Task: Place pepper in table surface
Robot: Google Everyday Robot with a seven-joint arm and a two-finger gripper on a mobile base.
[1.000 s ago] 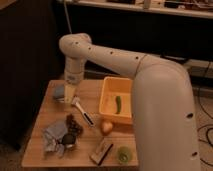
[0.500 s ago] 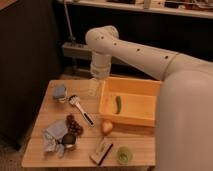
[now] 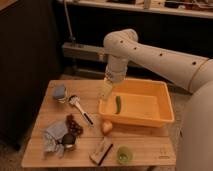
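The pepper (image 3: 118, 104), a small slender green chili, lies inside the yellow-orange bin (image 3: 162, 107) on its left half. My gripper (image 3: 106, 93) hangs from the white arm over the bin's left rim, just left of the pepper and above it. Its fingers point down, open, with nothing between them. The table surface (image 3: 145, 146), light-brown wooden planks, carries the bin and everything else.
On the table left of the bin are a grey-blue cup (image 3: 60, 92), a black-handled utensil (image 3: 80, 109), dark grapes (image 3: 74, 124), a crumpled wrapper (image 3: 54, 136) and a dark round fruit (image 3: 69, 141). A yellowish bulb (image 3: 106, 126), a brown block (image 3: 101, 150) and a light-green cup (image 3: 123, 155) lie near the front.
The arm has swung right, from above the table's left side to the bin's left rim. The view has not shifted. The pepper stays in the bin.
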